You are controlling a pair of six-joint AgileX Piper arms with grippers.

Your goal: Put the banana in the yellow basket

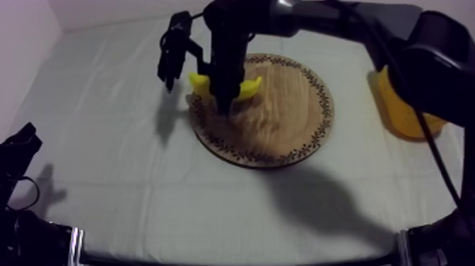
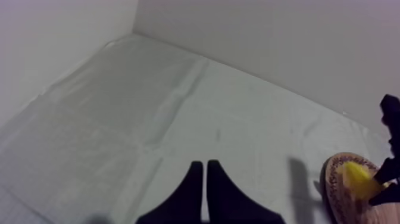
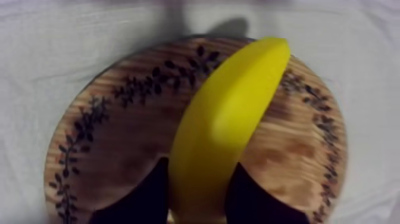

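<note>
A yellow banana (image 1: 249,87) is held crosswise over the left part of the round wooden board (image 1: 283,124). My right gripper (image 1: 225,105) reaches down from the upper right and is shut on it. In the right wrist view the banana (image 3: 232,113) runs out between the two black fingers (image 3: 138,196) of my right gripper (image 3: 198,168), over the board (image 3: 107,149) with its leaf-patterned rim. It seems slightly raised, judging by its shadow. My left gripper (image 1: 21,141) rests low at the left, and its fingers (image 2: 191,193) lie together as a narrow wedge. The yellow basket (image 1: 399,113) stands at the right, partly behind the right arm.
White walls border the cloth at the back and left. The left wrist view looks across bare cloth toward the board (image 2: 339,193), the banana (image 2: 359,180) and the right arm's gripper (image 2: 390,155) beside it. The right arm spans the upper right of the table.
</note>
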